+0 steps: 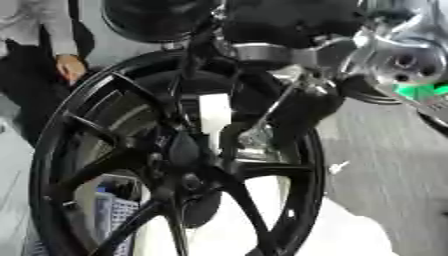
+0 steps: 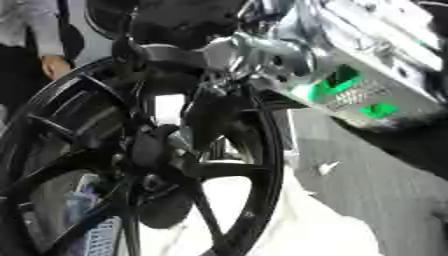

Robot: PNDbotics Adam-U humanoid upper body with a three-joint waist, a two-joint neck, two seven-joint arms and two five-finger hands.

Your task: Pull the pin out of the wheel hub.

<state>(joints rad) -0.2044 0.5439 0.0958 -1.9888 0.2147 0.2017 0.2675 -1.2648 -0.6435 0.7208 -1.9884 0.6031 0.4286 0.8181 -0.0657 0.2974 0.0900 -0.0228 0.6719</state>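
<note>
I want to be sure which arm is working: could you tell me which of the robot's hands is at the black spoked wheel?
The right hand, reaching from the upper right to the black spoked wheel; no left hand shows.

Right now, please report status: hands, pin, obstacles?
Right hand down at black spoked wheel hub, fingers hidden. White block-shaped piece beside hand; contact unclear. Left hand not seen. Silver forearm blocks view.

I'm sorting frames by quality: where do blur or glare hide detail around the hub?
Left eye view: soft blur throughout; the black wheel spokes merge into the dark hub; a white piece above it is washed out. Right eye view: blurrier; the right arm crowds the frame with bright metal glare and green lights; the hand itself is too dark to make out.
</note>
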